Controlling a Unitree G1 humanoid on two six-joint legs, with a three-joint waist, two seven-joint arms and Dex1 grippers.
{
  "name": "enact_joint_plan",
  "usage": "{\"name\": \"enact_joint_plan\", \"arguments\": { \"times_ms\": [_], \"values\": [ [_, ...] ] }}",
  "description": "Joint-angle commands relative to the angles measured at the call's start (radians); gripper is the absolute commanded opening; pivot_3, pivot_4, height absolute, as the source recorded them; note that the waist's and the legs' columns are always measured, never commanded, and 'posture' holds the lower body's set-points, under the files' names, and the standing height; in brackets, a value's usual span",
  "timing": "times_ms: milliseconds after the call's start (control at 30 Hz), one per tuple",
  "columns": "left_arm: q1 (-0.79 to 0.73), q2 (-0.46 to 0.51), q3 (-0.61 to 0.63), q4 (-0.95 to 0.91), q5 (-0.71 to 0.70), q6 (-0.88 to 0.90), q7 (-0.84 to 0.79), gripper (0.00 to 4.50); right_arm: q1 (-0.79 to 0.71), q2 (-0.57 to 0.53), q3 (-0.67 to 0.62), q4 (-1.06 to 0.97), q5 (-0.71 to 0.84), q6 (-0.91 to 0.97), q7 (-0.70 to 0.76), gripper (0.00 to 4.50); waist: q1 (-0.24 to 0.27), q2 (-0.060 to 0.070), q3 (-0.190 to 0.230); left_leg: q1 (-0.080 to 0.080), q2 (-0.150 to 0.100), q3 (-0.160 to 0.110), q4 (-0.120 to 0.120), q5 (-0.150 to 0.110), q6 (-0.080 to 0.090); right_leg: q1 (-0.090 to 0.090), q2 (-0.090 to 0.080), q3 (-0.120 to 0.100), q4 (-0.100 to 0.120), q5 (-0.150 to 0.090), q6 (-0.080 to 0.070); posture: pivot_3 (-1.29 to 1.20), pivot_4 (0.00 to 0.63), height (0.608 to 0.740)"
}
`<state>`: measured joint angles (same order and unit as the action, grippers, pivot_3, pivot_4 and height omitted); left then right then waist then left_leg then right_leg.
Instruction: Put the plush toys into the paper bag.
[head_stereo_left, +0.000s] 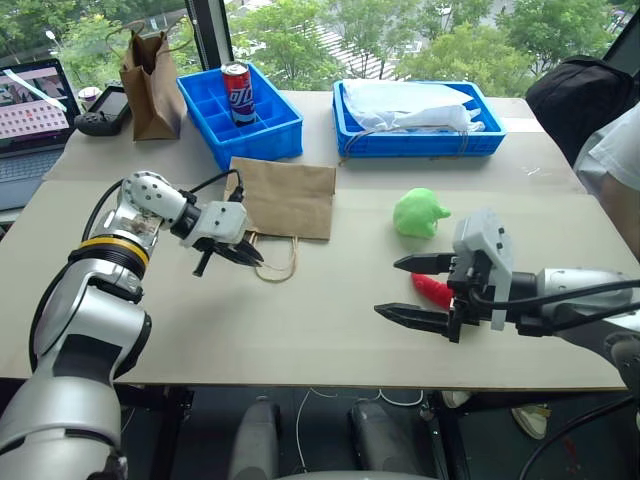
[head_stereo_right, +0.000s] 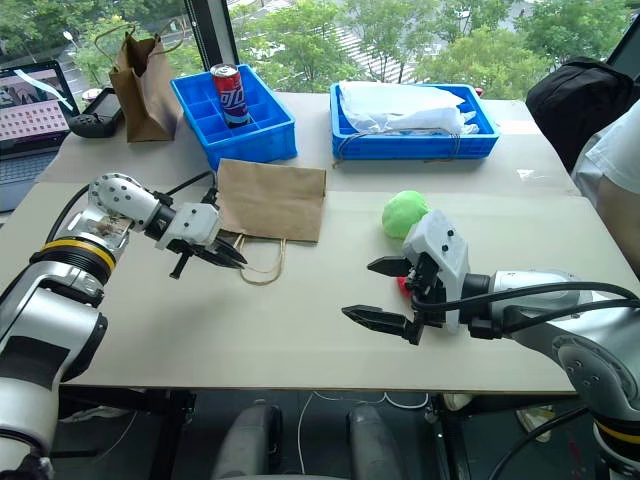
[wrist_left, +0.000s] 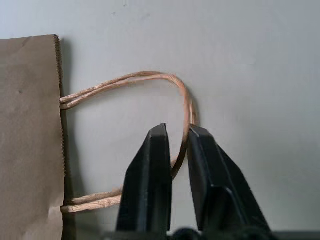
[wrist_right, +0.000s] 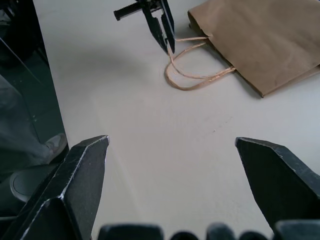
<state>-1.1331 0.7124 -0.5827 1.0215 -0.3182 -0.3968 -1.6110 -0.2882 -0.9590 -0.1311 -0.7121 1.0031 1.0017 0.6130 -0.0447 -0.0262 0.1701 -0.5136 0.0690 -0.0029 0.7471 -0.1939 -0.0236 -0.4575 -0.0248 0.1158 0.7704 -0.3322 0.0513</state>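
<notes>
The paper bag (head_stereo_left: 285, 197) lies flat on the table, its cord handles (head_stereo_left: 280, 268) looping toward me. My left gripper (head_stereo_left: 252, 257) is at the near handle; in the left wrist view the left gripper (wrist_left: 177, 129) is almost shut, with the cord (wrist_left: 186, 105) between its fingers but not yet pinched. To the right sits the light green plush toy (head_stereo_left: 420, 213). The red plush toy (head_stereo_left: 432, 290) lies nearer to me, partly hidden behind my right gripper (head_stereo_left: 388, 287). That gripper hovers open with nothing in it, just left of the red toy.
A smaller brown bag (head_stereo_left: 150, 85) stands at the back left beside a laptop (head_stereo_left: 35, 110) and a controller (head_stereo_left: 105, 110). A blue bin (head_stereo_left: 262, 135) holds a can (head_stereo_left: 237, 92). A blue tray (head_stereo_left: 415, 145) holds white material. A person's sleeve (head_stereo_left: 615, 150) is at the right.
</notes>
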Motion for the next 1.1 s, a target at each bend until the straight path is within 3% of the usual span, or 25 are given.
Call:
{"name": "enact_joint_plan", "arguments": {
  "times_ms": [33, 133, 233, 367, 500, 667, 767, 933, 967, 1100],
  "values": [
    [-0.012, 0.013, -0.005, -0.159, -0.188, 0.205, -0.003, 0.08, 0.021, -0.013, -0.023, -0.039, 0.005, 0.004, -0.009, 4.50, 0.003, 0.000, 0.000, 0.000, 0.000, 0.000, 0.000, 0.000, 0.000, 0.000, 0.000, 0.000, 0.000, 0.000, 0.000, 0.00, 0.150, 0.665],
    [0.008, 0.000, 0.028, -0.300, -0.295, 0.428, -0.003, 0.08, 0.059, -0.012, -0.022, -0.057, 0.001, 0.007, -0.024, 4.50, 0.004, 0.000, 0.000, 0.000, 0.000, 0.000, 0.000, 0.000, 0.000, 0.001, 0.000, 0.000, 0.000, 0.000, 0.000, 0.00, 0.150, 0.665],
    [0.030, -0.059, 0.119, -0.417, -0.312, 0.670, 0.017, 0.08, 0.101, 0.004, -0.020, -0.075, -0.002, 0.002, -0.051, 4.50, 0.005, 0.000, 0.000, 0.000, 0.000, 0.000, 0.000, 0.000, 0.000, 0.001, 0.000, 0.000, 0.000, 0.000, 0.000, 0.00, 0.150, 0.665],
    [0.114, -0.064, 0.188, -0.722, -0.384, 1.007, 0.156, 0.08, 0.153, 0.050, 0.002, -0.092, -0.023, -0.016, -0.103, 4.50, -0.006, 0.000, 0.000, 0.001, 0.000, 0.000, 0.000, 0.000, 0.000, 0.001, 0.000, 0.000, 0.000, -0.001, 0.002, 0.00, 0.150, 0.665],
    [0.127, -0.097, 0.277, -0.844, -0.455, 1.248, 0.276, 0.08, 0.177, 0.130, 0.028, -0.083, -0.063, -0.040, -0.165, 4.50, -0.006, 0.000, 0.000, 0.003, 0.000, -0.001, -0.001, 0.001, 0.001, 0.001, 0.001, 0.000, 0.002, -0.001, 0.002, 0.00, 0.150, 0.665],
    [0.101, -0.118, 0.286, -0.864, -0.371, 1.321, 0.370, 0.00, 0.209, 0.294, 0.082, -0.020, -0.151, -0.106, -0.246, 3.02, -0.001, 0.000, 0.000, 0.005, 0.000, -0.001, -0.001, 0.002, 0.002, 0.003, 0.002, 0.001, 0.002, -0.003, 0.005, 0.00, 0.150, 0.665],
    [0.068, -0.147, 0.330, -0.844, -0.389, 1.398, 0.414, 0.00, 0.203, 0.418, 0.169, 0.038, -0.255, -0.180, -0.296, 2.08, 0.001, 0.000, 0.000, 0.004, 0.000, -0.001, 0.000, 0.003, 0.002, 0.003, 0.002, 0.001, 0.002, -0.002, 0.006, 0.00, 0.150, 0.665],
    [0.096, -0.167, 0.374, -0.908, -0.433, 1.487, 0.434, 0.00, 0.177, 0.535, 0.225, 0.118, -0.358, -0.257, -0.317, 0.25, 0.000, 0.000, 0.000, 0.004, 0.000, 0.000, -0.001, 0.003, 0.002, 0.002, 0.002, 0.002, 0.002, -0.002, 0.005, 0.00, 0.150, 0.665],
    [0.095, -0.176, 0.390, -0.913, -0.446, 1.511, 0.446, 0.00, 0.175, 0.553, 0.235, 0.138, -0.383, -0.276, -0.317, 0.07, 0.001, 0.000, 0.000, 0.004, 0.000, 0.000, -0.001, 0.003, 0.002, 0.002, 0.002, 0.002, 0.002, -0.002, 0.005, 0.00, 0.150, 0.665],
    [0.085, -0.203, 0.447, -0.934, -0.492, 1.590, 0.477, 0.00, 0.140, 0.615, 0.248, 0.211, -0.450, -0.339, -0.319, 0.07, 0.003, 0.000, 0.000, 0.004, 0.000, -0.001, -0.001, 0.003, 0.002, 0.002, 0.002, 0.001, 0.002, -0.002, 0.005, 0.00, 0.150, 0.665]
  ]
}}
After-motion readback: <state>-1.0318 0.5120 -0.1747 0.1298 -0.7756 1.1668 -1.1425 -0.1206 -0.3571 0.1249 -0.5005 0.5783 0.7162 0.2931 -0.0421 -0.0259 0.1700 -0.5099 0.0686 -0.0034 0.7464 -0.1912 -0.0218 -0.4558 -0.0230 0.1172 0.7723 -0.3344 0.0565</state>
